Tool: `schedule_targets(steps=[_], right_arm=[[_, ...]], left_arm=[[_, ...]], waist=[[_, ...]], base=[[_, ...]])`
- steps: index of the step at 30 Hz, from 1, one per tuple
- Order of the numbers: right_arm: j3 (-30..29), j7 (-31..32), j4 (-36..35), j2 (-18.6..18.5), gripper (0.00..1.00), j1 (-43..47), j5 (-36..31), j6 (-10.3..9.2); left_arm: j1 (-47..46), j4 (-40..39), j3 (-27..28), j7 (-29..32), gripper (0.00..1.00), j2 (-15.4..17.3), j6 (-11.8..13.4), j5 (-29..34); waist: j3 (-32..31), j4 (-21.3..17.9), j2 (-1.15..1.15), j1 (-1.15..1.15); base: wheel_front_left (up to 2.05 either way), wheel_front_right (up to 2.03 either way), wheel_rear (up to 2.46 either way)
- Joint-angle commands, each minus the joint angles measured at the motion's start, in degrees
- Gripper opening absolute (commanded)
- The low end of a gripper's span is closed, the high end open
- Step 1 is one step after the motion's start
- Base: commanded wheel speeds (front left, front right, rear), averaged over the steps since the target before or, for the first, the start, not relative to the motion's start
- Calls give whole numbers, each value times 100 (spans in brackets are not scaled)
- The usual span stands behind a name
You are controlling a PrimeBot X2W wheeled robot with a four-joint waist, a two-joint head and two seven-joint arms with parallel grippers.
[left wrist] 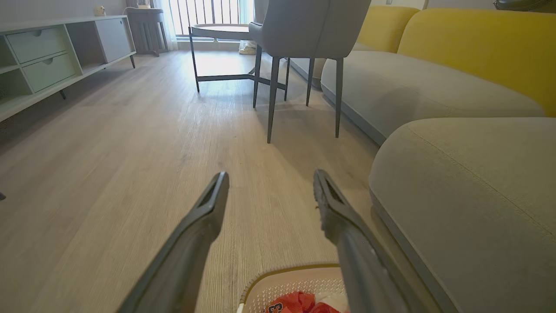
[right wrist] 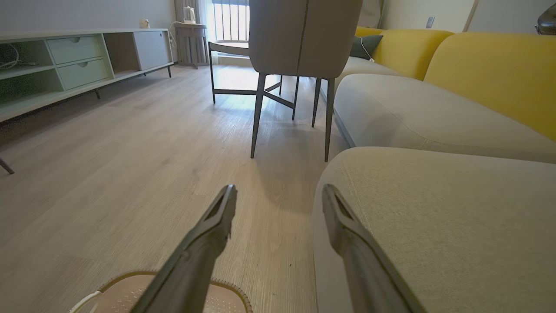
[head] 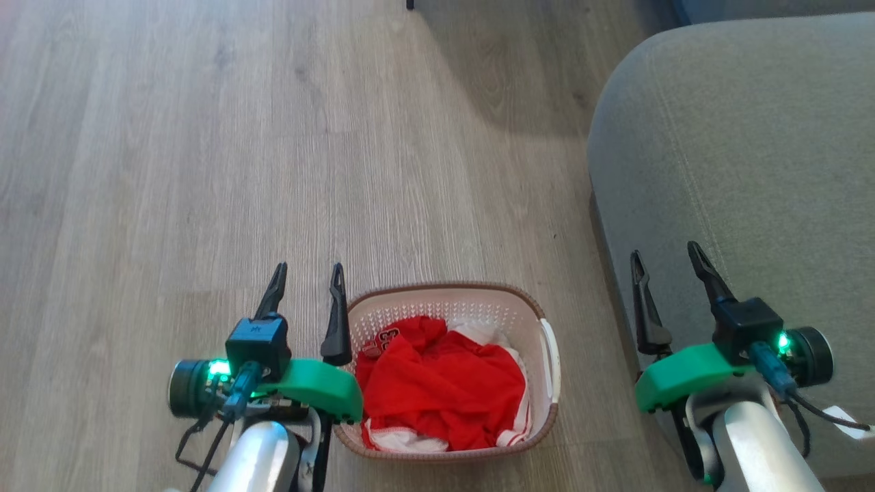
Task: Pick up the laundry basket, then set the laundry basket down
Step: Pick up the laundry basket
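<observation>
One laundry basket (head: 452,302) on plank floor (head: 205,171)

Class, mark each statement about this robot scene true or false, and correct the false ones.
1. The laundry basket stands on the wooden floor. True.
2. The basket is empty. False: red and white clothing lies in it.
3. Both the left gripper and the right gripper are open, holding nothing. True.
4. The right gripper grips the basket's white handle. False: it is clear of the handle.
5. The grey sofa is on the robot's left. False: on its right.
</observation>
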Motion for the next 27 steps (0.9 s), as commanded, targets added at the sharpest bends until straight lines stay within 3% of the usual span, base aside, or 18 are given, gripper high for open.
schedule_targets(steps=[1,15,22,27], right_arm=[[143,-44,-141,-56,100,-286,-29,41],[306,-44,394,-166,100,-854,111,41],[439,-44,1088,-227,100,-1405,417,41],[771,-44,1962,-303,100,-1767,573,41]], left_arm=[[-305,-147,174,-30,100,-21,36,-30],[-967,914,-156,-30,100,-21,-249,-366],[-1608,1762,-267,-30,100,-21,-370,-546],[-1981,2521,-368,-30,100,-21,-380,-601]], waist=[[86,9,0,0],[1344,56,0,0],[2158,71,0,0],[2545,61,0,0]], base=[[0,0,0],[0,0,0],[0,0,0],[0,0,0]])
